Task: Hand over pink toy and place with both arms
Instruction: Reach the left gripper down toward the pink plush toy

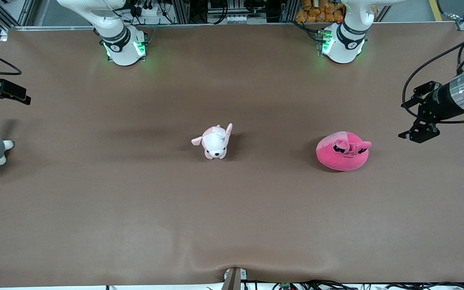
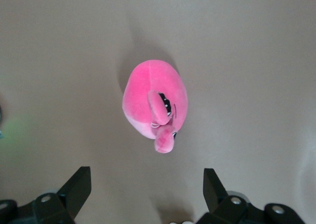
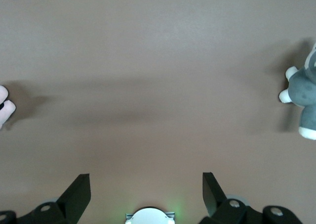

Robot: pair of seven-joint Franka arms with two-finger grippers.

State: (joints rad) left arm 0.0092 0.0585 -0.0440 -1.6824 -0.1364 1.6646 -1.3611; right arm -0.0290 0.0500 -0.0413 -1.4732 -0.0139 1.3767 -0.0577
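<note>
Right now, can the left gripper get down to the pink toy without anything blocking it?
Probably yes. The left gripper hangs open beside the pink toy, with only bare table between them; the puppy plush sits well apart.

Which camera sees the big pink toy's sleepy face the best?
The front view: the pink toy faces that camera, both eyes showing. The left wrist view looks down on it from above, catching one eye. The right wrist view misses it entirely.

Hot-pink toy (image 1: 342,155) resting face-up on table (image 1: 135,201)
</note>
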